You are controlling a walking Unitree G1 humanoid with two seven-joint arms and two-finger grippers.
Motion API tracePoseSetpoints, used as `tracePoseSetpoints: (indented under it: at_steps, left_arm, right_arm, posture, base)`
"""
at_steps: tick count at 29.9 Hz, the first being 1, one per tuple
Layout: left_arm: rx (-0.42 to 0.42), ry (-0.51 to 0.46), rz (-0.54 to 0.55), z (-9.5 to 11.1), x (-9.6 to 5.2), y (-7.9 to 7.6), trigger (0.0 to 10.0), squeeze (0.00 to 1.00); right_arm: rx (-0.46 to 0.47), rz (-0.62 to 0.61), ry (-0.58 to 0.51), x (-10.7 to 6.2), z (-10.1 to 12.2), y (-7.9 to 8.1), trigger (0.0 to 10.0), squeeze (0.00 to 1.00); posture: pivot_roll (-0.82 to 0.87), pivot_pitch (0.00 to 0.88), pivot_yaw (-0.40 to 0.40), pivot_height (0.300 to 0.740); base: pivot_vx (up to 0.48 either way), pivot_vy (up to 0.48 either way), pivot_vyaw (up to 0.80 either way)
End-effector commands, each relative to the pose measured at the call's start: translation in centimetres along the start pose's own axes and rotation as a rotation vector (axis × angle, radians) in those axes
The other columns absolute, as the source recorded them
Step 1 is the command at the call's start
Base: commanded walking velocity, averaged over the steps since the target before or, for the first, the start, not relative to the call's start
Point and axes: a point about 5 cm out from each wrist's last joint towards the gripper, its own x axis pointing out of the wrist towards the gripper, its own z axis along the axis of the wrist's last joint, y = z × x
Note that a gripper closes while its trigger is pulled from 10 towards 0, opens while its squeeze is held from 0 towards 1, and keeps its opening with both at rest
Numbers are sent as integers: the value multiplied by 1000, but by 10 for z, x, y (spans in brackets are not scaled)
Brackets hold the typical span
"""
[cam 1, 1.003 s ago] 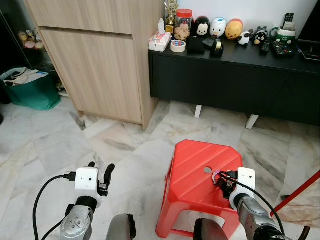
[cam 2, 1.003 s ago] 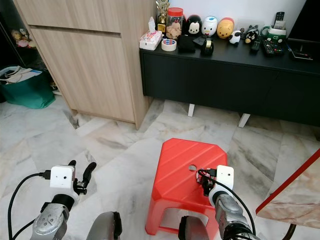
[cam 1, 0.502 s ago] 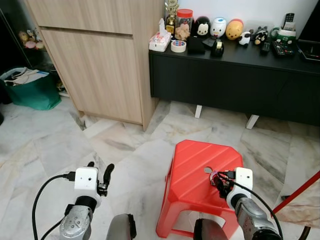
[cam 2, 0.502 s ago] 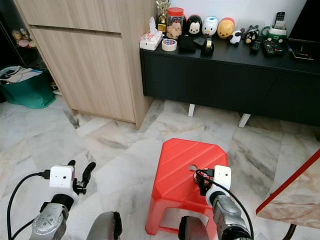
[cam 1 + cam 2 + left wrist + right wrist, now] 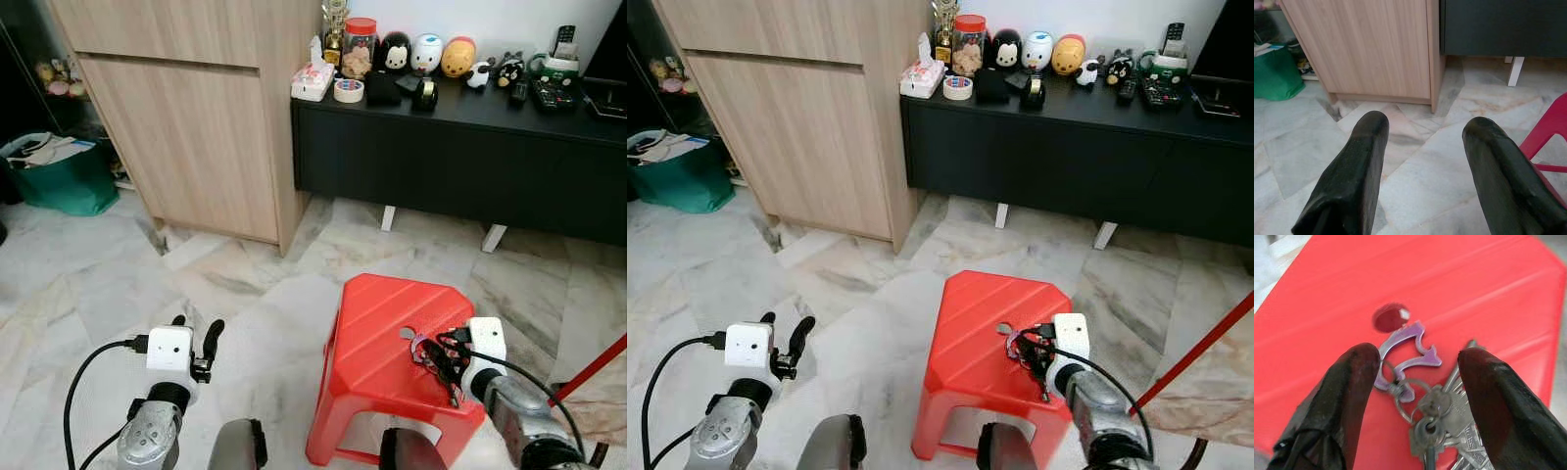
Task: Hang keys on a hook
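Note:
A bunch of keys (image 5: 1437, 423) on a purple carabiner (image 5: 1405, 355) lies on top of a red plastic stool (image 5: 377, 308), beside the stool's small round hole (image 5: 1390, 317). My right gripper (image 5: 438, 360) is low over the stool, open, one finger on each side of the keys (image 5: 429, 352); in the right wrist view the fingers (image 5: 1349, 391) stand apart from the metal. My left gripper (image 5: 196, 335) is open, held over the marble floor to the stool's left, with nothing between its fingers (image 5: 1359, 161).
A tall wooden cabinet (image 5: 196, 117) stands at the back left. Beside it is a black sideboard (image 5: 460, 157) topped with figurines, a jar and tape rolls. A green bag (image 5: 59, 176) sits far left. A red-edged table corner (image 5: 593, 367) juts in at right.
My right wrist has shifted slightly rightward over the stool, and the keys now show spread out on the seat before its fingers. The left arm has not moved.

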Motion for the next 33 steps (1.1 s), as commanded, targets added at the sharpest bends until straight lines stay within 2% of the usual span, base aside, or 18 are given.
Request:
tracePoseSetpoints:
  at_steps: [1, 8, 18, 23, 24, 25, 26, 27, 30, 31, 32, 33]
  left_arm:
    - [25, 0, -10, 1, 1, 1, 10000, 0]
    - [28, 0, -8, 1, 1, 2, 10000, 0]
    - [35, 1, -5, 1, 1, 5, 10000, 0]
    - [36, 3, -6, 1, 1, 6, 10000, 0]
    - [37, 4, -6, 1, 0, 5, 10000, 0]
    - [36, 4, -7, 1, 0, 5, 10000, 0]
    - [36, 4, -7, 1, 0, 5, 10000, 0]
    - [36, 4, -8, 1, 0, 5, 10000, 0]
    - [36, 5, -9, 1, 0, 6, 10000, 0]
    - [37, 5, -10, 1, 0, 6, 10000, 0]
    - [37, 6, -10, 1, 0, 6, 10000, 0]
    - [38, 6, -11, 1, 0, 6, 10000, 0]
  right_arm:
    - [-35, 16, 37, -3, 1, -6, 10000, 0]
    - [-19, -2, 56, -8, 4, -18, 10000, 0]
    - [-9, 107, 70, -7, 2, -12, 10000, 0]
    - [-24, 118, 88, -8, -1, -12, 9765, 0]
    - [-30, 111, 96, -9, -3, -12, 9255, 0]
    - [-31, 107, 103, -9, -4, -12, 7373, 0]
    - [-33, 105, 108, -9, -5, -12, 7373, 0]
    - [-34, 103, 111, -9, -5, -12, 0, 0]
    - [-32, 113, 107, -8, -6, -10, 0, 0]
    - [-38, 107, 110, -7, -6, -10, 4510, 0]
    - [-38, 105, 110, -7, -6, -10, 10000, 0]
    - [-37, 103, 111, -7, -6, -10, 10000, 0]
  posture:
    - [84, 46, -4, 595]
    - [91, 46, -1, 595]
    - [100, 45, 3, 595]
    - [102, 44, 3, 595]
    - [101, 44, 4, 595]
    - [101, 44, 4, 595]
    - [101, 44, 5, 595]
    - [102, 43, 5, 595]
    - [104, 42, 7, 595]
    - [105, 41, 9, 595]
    - [105, 41, 9, 595]
    - [105, 41, 9, 595]
  base:
    - [0, 0, 0]
    - [0, 0, 0]
    - [0, 0, 0]
    - [0, 0, 0]
    - [0, 0, 0]
    - [0, 0, 0]
    - [0, 0, 0]
    - [0, 0, 0]
    - [0, 0, 0]
    - [0, 0, 0]
    - [0, 0, 0]
    - [0, 0, 0]
